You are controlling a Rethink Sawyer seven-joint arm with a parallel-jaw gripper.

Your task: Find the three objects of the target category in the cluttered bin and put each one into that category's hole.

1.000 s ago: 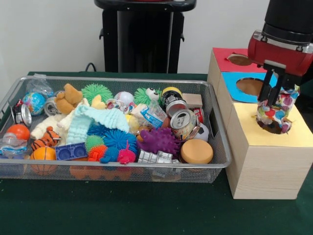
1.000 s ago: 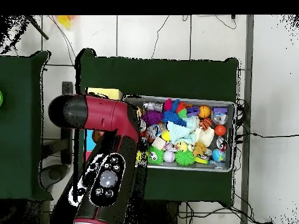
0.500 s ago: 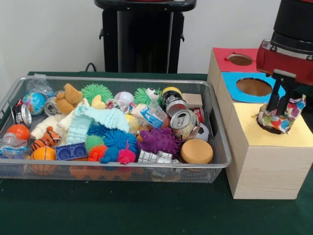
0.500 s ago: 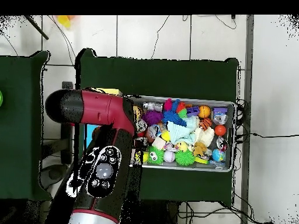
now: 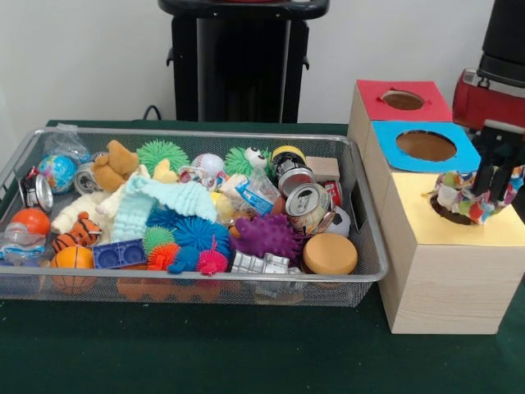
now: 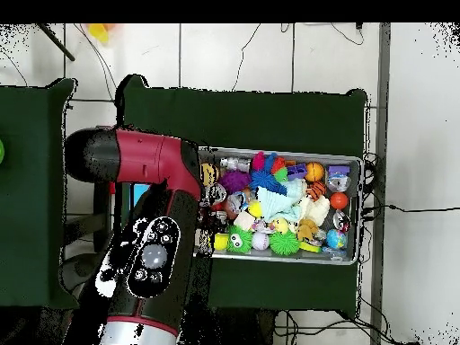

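Even, soft indoor light — faint shadows under the bin, mild glare on cans.

Red hole and blue hole unobstructed; yellow hole blocked by patterned cloth

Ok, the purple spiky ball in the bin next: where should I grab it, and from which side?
Take the purple spiky ball across its round body, coming straight down. Its top is exposed, but the crushed can and blue spiky ball crowd its sides, so a sideways approach looks blocked.

A green cloth covers the table under everything.
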